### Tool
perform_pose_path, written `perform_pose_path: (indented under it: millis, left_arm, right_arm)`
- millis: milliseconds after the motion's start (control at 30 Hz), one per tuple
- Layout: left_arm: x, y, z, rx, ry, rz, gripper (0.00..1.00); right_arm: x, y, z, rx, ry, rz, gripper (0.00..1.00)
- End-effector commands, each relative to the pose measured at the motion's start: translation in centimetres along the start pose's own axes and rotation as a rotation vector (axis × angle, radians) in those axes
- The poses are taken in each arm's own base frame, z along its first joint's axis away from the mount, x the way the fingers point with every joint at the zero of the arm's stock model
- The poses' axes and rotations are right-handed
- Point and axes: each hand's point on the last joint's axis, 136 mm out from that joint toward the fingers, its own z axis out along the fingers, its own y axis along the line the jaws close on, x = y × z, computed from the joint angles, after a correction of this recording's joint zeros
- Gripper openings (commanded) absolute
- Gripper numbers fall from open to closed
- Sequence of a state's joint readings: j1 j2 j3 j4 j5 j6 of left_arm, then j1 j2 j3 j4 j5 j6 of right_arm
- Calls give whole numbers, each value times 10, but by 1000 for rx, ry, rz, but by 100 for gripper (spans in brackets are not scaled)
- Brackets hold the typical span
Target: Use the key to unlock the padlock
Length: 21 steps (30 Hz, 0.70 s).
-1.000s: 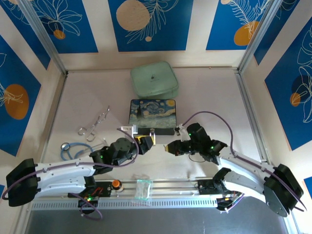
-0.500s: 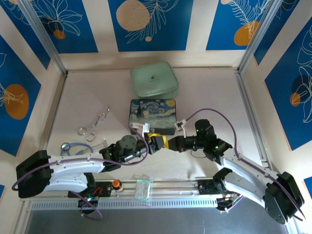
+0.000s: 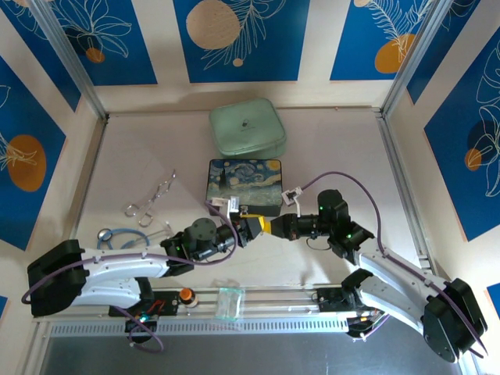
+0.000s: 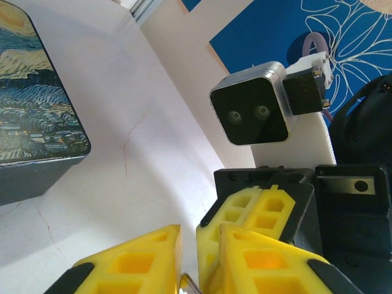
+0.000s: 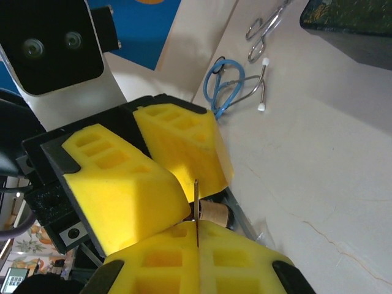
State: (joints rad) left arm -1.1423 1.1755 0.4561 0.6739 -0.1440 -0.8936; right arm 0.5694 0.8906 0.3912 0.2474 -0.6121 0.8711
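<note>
Cream worktop (image 3: 351, 172), smooth and hard, boxed in by blue-and-cream panels (image 3: 242, 39). Over its near middle, just in front of the painted box (image 3: 244, 181): left fingers (image 5: 184, 159) nearly together about the brass padlock (image 5: 212, 213), grip not certain; right fingers (image 5: 165, 260) clamped on the key (image 5: 196, 208). Both likely light, stiff, slippery; best pinched flat across broad faces.

Legible text, brands, numbers, signs: none found. One item noted: the pale green case (image 3: 262, 139), lying well beyond both pairs of jaws, bears a small dark mark (image 3: 245, 125) at the lid's centre, too small to read. Whether it is a logo or lettering cannot be told.
</note>
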Motion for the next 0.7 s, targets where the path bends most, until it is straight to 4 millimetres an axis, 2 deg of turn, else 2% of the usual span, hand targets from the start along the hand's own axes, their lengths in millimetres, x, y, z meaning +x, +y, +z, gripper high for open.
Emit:
perform_pose_path:
  millis: [0, 133, 200, 333, 367, 400, 433, 467, 533, 667]
  left_arm:
    - [0, 1, -4, 16, -28, -39, 20]
    - [1, -7, -1, 48, -8, -47, 13]
    - [3, -12, -1, 70, 5, -52, 2]
    - [2, -12, -3, 49, 22, -57, 0]
    - [1, -13, -3, 50, 20, -60, 0]
    - [0, -14, -4, 54, 16, -65, 0]
    - [-3, -15, -5, 54, 7, -73, 0]
    - [-5, -14, -6, 52, -4, -83, 0]
    - [-14, -11, -11, 34, -48, -111, 0]
    - [-37, -1, -24, -20, -169, -205, 0]
  right_arm:
    - [-3, 9, -3, -48, -21, -9, 0]
    - [-7, 10, -2, -48, -31, -12, 0]
    - [-10, 10, -2, -47, -39, -8, 0]
    - [-11, 12, -1, -61, -56, 5, 1]
    - [-11, 13, -1, -62, -55, 7, 18]
    - [-12, 13, 0, -60, -58, 14, 46]
    - [-13, 12, 0, -53, -65, 26, 69]
    - [-14, 11, 0, -48, -71, 39, 80]
    - [-18, 11, -2, -34, -106, 52, 91]
    - [-35, 19, -5, -41, -218, 54, 98]
